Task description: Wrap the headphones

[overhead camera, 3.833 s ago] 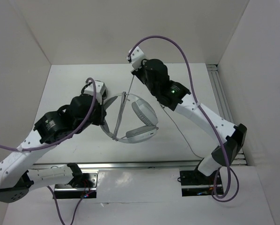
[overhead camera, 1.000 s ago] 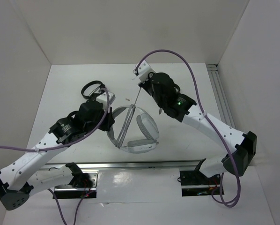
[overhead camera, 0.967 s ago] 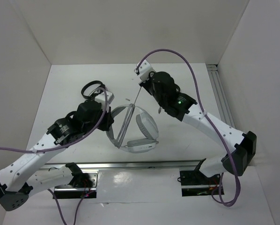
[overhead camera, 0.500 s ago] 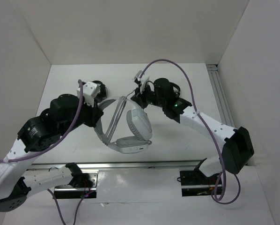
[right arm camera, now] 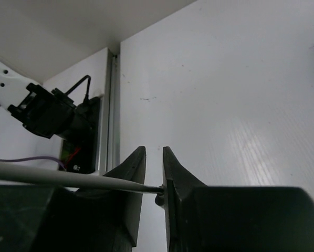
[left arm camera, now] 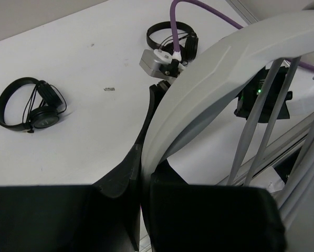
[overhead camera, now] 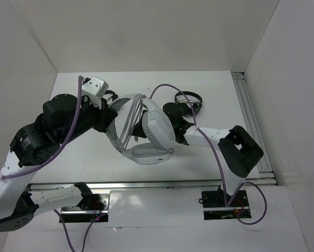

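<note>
Pinching the padded band (left arm camera: 209, 79), the left gripper (overhead camera: 108, 116) holds the headphones (overhead camera: 153, 132) raised over the bench (overhead camera: 215, 89) centre so the cable (right arm camera: 67, 178) can wind round it; beneath them the right gripper (right arm camera: 154, 153), jaws slightly parted, probably lets it slide.

The right gripper (right arm camera: 153, 150) has its fingers slightly apart; a thin grey cable (right arm camera: 67, 179) runs from the left into the gap, over the white table (right arm camera: 225, 105).

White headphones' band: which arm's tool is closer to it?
Left. The left tool is clamped on the band itself; the right tool is off it, with only the thin cable between its jaws.
</note>
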### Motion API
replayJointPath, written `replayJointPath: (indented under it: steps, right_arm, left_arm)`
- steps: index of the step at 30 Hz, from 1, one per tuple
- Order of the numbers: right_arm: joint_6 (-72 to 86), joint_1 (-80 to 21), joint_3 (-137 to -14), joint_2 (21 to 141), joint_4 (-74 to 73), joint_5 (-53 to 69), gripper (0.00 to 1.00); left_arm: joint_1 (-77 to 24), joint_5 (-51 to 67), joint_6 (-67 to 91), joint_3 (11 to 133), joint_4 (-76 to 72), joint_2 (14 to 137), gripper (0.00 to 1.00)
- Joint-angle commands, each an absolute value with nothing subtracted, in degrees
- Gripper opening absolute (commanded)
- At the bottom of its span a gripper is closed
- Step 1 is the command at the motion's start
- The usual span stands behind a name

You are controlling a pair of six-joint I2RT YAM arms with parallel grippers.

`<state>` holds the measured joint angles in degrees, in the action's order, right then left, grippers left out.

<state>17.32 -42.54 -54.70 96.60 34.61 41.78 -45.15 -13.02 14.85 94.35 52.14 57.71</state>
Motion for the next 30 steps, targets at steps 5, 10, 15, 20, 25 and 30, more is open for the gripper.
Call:
replayJointPath:
  steps: [5,10,15,20,25,30]
  right_arm:
    - [21.09,-43.24,-52.91,97.38,45.09,44.47,0.32]
    - [20.57,-43.77,-51.86,97.91,44.47,43.15,0.39]
    - [19.43,-44.91,-51.33,98.53,43.34,40.44,0.4]
    - [18.81,-46.05,-50.71,98.53,43.95,36.12,0.38]
    - [18.28,-47.1,-51.24,99.05,41.76,34.89,0.38]
    - [17.14,-47.64,-51.77,99.58,40.08,34.28,0.4]
  left_arm:
    - [-45.35,-13.36,18.11,96.95,44.3,56.43,0.0]
    - [-45.35,-15.21,19.15,97.47,44.3,56.43,0.0]
    - [-45.35,-16.44,20.21,97.47,44.82,55.9,0.0]
    - [-45.35,-16.44,22.23,96.24,44.12,54.67,0.0]
    - [-45.35,-16.44,22.24,97.55,44.12,54.67,0.0]
    - [-45.35,-17.67,22.24,98.7,44.74,54.67,0.0]
